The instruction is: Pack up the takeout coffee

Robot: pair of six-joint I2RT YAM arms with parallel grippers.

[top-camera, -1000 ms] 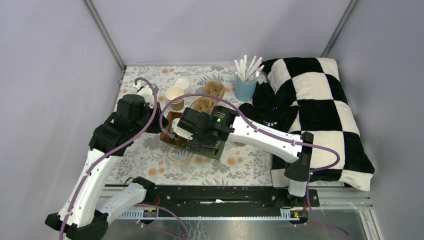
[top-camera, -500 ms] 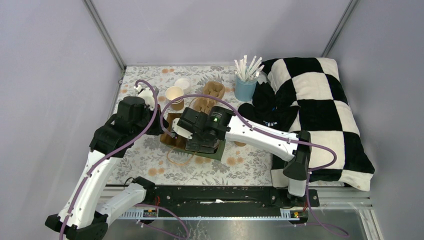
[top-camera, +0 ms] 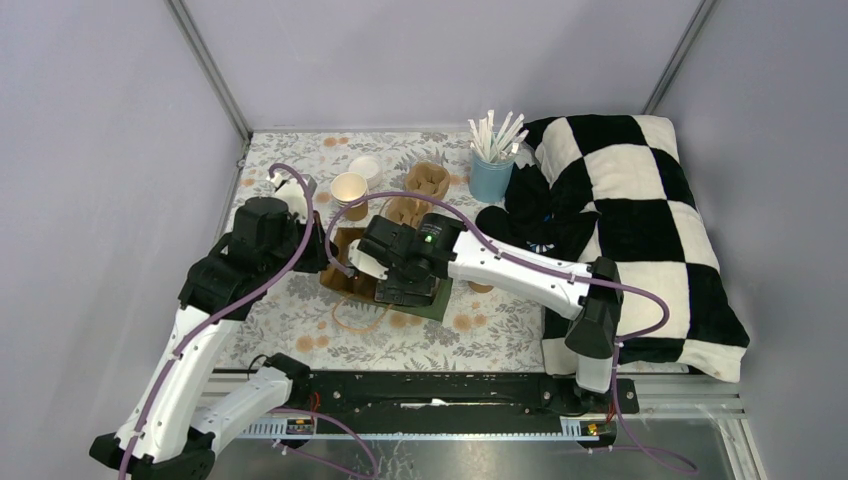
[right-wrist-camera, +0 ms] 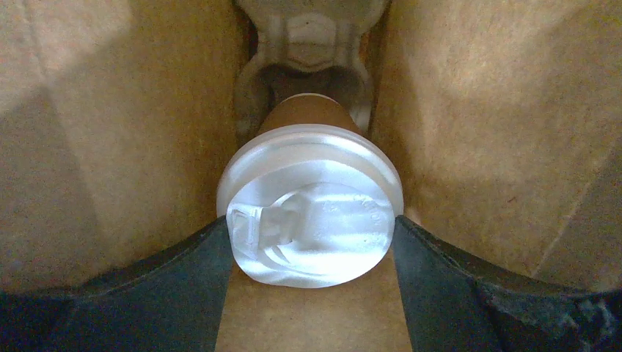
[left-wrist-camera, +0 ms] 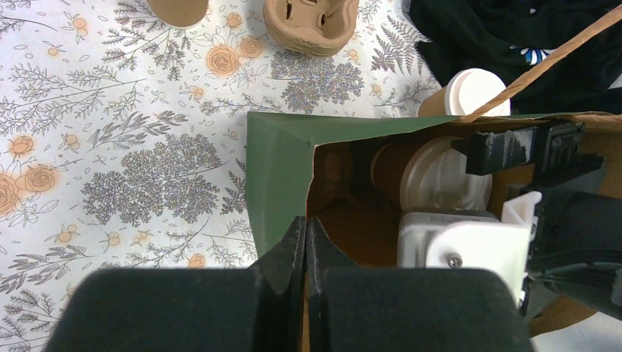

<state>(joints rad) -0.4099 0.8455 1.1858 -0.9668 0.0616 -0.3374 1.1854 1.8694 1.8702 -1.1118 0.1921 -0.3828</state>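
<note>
A green paper bag [left-wrist-camera: 275, 165] with a brown inside stands open on the floral table [top-camera: 300, 310]. My left gripper [left-wrist-camera: 304, 229] is shut on the bag's edge and holds its mouth open; it also shows in the top view [top-camera: 326, 256]. My right gripper [right-wrist-camera: 309, 229] is inside the bag, shut on a lidded kraft cup [right-wrist-camera: 312, 213]. That cup also shows in the left wrist view [left-wrist-camera: 440, 180]. It points at a moulded-pulp carrier [right-wrist-camera: 312, 40] deeper in the bag. A second lidded cup [left-wrist-camera: 473, 92] stands outside, just beyond the bag.
An open kraft cup [top-camera: 348, 188] and a loose white lid [top-camera: 365, 167] stand at the back. Two pulp carriers [top-camera: 428, 180] lie beside them. A light-blue cup of straws [top-camera: 490, 172] and a black-and-white checked blanket [top-camera: 640, 220] fill the right side.
My right arm has pushed slightly further into the bag, toward the left. My left gripper has kept its hold on the bag's edge.
</note>
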